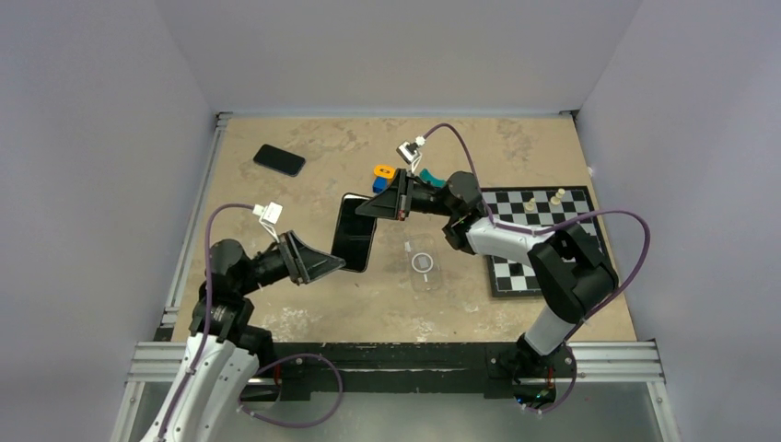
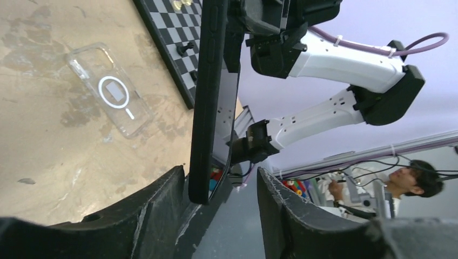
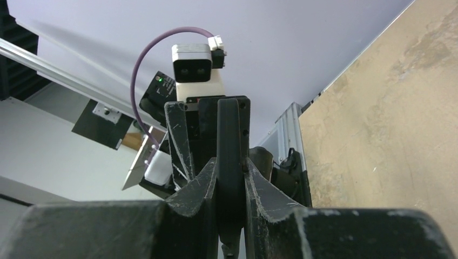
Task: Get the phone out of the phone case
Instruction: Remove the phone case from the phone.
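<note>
The black phone (image 1: 355, 232) hangs above the table, seen edge-on in the left wrist view (image 2: 208, 97). My right gripper (image 1: 378, 206) is shut on its far end, both fingers pressed on the phone's faces (image 3: 230, 156). My left gripper (image 2: 221, 178) is open around the near end. The phone rests against one finger (image 2: 162, 199), and a wide gap separates it from the other finger (image 2: 281, 199). The clear phone case (image 1: 424, 265) lies flat on the table with nothing in it, to the right of the phone (image 2: 110, 89).
A second black phone (image 1: 279, 159) lies at the back left. A chessboard (image 1: 539, 239) with a few pieces covers the right side, under the right arm. Small orange and blue toys (image 1: 382, 175) sit behind the right gripper.
</note>
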Robot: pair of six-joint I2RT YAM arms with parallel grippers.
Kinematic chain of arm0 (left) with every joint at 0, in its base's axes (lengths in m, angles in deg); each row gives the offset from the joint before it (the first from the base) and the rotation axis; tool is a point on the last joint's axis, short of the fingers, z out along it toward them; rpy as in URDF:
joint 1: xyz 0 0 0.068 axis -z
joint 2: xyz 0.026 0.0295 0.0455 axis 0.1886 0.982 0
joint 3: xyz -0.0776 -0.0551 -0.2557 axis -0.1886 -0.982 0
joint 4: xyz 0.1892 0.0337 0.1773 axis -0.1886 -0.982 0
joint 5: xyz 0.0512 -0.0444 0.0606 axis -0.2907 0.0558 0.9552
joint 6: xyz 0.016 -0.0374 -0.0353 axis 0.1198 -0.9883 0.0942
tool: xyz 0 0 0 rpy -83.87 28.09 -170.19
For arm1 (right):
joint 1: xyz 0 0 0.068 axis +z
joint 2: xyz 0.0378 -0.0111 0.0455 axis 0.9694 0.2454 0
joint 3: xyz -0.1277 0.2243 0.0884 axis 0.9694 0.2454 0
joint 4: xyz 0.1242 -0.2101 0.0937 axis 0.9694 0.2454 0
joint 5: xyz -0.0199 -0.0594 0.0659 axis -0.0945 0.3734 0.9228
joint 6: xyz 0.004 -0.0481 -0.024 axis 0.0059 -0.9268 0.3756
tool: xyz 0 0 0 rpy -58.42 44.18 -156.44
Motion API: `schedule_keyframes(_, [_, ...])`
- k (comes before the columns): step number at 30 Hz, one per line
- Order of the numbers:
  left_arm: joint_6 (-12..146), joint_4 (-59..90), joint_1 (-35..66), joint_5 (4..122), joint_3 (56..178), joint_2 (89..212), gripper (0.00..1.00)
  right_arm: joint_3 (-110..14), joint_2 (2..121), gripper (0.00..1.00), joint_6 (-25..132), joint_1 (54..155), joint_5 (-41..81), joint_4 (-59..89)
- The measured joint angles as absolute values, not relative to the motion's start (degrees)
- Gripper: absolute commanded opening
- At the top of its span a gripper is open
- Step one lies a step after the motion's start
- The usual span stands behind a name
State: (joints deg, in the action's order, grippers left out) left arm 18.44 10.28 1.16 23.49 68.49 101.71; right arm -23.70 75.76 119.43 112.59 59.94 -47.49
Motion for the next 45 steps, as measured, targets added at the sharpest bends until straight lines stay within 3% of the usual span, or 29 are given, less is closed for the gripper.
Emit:
schedule_keyframes(9, [27.21,-2.24,1.16,24.39,71.64,100.33,0.45,-23.83,75.76,0.0,121.42,111.8,62.11,-47.46])
schedule_keyframes(12, [29.28,-3.53,1.16,23.43,72.14,101.4,0.38,-24.38,75.76,0.0,121.95,111.37,62.67,-47.09])
schedule_keyframes(19, [32.26,-3.4,1.16,21.04,75.42,104.66,0.34,-25.67,75.76,0.0,123.04,111.23,63.72,-46.66])
schedule_keyframes(28, [32.19,-0.06,1.2,17.15,75.73,109.18,0.09,-25.91,75.76,0.0,123.67,110.91,64.86,-47.53])
schedule_keyframes(33, [32.06,1.91,1.2,16.3,75.73,109.23,0.0,-26.83,75.8,0.0,125.01,110.86,65.47,-49.23])
schedule_keyframes(45, [28.8,10.72,1.2,16.96,73.37,105.49,0.0,-30.7,80.17,0.0,132.7,110.75,67.42,-56.69])
